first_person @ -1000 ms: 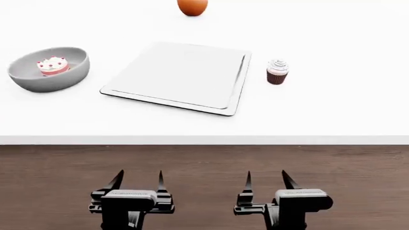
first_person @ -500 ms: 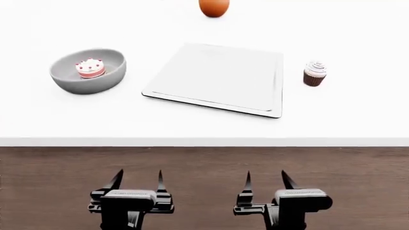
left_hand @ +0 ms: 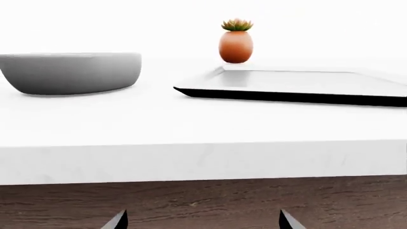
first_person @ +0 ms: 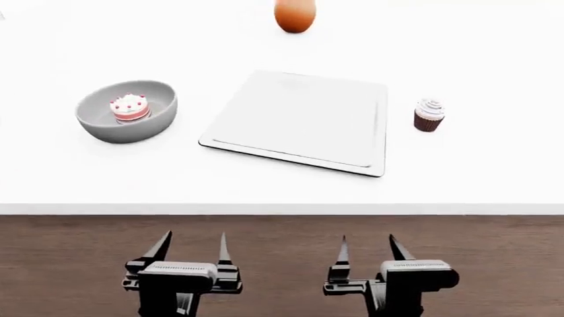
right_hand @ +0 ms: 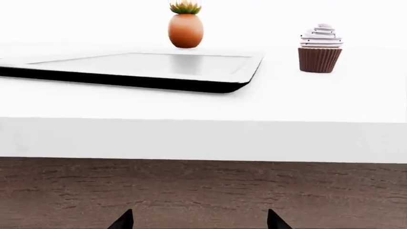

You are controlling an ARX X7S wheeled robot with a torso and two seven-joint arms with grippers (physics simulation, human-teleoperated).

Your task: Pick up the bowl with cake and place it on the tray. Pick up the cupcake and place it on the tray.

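Both pincers, left pincer (first_person: 189, 247) and right pincer (first_person: 368, 247), hang released below the surface (first_person: 282, 178) edge. The bowl (first_person: 126, 112) holding the cake (first_person: 129, 107) sits left of the tray (first_person: 300, 122), the cupcake (first_person: 429, 115) right. A careless rim grasp could tip the bowl.

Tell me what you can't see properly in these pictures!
- The cake: hidden in the left wrist view by the bowl wall.
- The orange pot: its top is cut off by the head view's edge.
- The left gripper and right gripper: wrist views show only fingertips.
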